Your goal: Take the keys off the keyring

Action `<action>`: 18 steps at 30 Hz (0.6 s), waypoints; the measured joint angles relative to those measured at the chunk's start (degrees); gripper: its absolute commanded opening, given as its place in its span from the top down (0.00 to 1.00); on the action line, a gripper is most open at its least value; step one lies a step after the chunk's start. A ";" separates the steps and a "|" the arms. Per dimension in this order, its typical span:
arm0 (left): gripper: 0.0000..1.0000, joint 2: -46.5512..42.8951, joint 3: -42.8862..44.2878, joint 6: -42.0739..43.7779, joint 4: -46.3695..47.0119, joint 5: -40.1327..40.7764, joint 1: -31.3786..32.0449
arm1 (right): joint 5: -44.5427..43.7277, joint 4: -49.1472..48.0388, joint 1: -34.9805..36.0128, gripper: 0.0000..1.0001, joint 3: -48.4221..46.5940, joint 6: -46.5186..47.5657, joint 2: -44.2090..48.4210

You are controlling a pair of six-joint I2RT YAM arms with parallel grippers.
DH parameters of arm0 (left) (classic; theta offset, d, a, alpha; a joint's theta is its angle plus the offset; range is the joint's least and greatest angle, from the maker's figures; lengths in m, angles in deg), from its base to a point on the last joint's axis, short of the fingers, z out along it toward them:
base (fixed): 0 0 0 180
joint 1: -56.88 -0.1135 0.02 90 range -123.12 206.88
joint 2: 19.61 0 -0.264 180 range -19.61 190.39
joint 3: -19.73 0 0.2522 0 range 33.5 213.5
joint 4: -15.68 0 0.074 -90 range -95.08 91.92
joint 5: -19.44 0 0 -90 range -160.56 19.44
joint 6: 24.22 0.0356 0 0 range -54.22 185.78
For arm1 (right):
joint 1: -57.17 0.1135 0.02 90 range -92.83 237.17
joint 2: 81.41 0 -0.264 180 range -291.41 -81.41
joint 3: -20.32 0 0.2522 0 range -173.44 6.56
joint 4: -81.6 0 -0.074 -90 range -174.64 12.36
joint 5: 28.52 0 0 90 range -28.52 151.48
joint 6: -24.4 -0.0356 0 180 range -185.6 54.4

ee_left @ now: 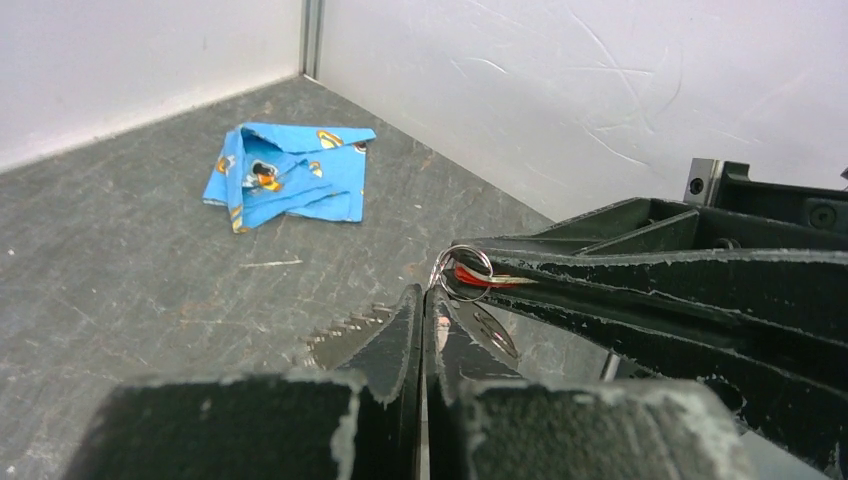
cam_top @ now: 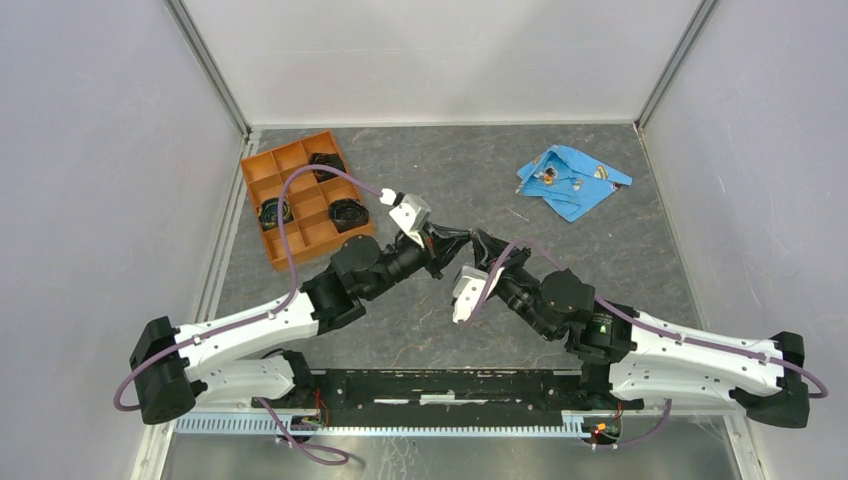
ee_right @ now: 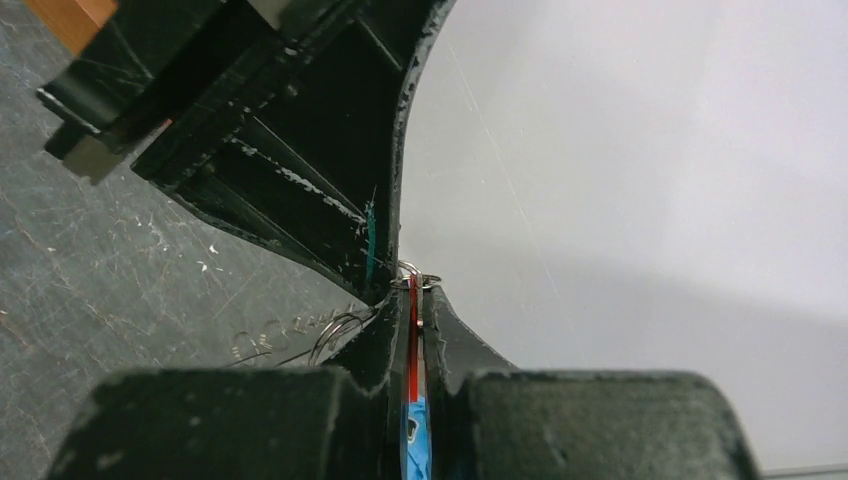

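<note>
R gripper (ee_right: 413, 300) clamped on red key (ee_right: 412, 350); L gripper (ee_left: 424, 300) narrow, tips nipping keyring (ee_left: 462, 272) at key's 9 o'clock end. Both meet over bench (cam_top: 450, 180) centre; blue cloth (cam_top: 572, 182) at 1 o'clock.

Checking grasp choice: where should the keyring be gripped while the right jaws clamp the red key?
I'd grip the keyring on its bare arc beyond the right gripper, coming from the left, opposite the key: the jaws clamp it flat, so only that loop shows.
</note>
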 measured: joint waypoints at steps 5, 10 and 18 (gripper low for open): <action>0.88 0.50 1.64 -2.10 -2.73 -0.15 0.09 | -2.03 0.39 1.49 0.99 -0.07 2.32 -0.07; 0.68 -0.44 1.55 -2.12 -3.28 -1.14 0.07 | -1.44 1.77 2.47 0.99 -0.15 4.44 1.25; 0.64 -6.86 -0.39 3.67 -3.76 -9.42 0.07 | 6.99 7.28 3.30 0.99 -3.10 6.69 6.25</action>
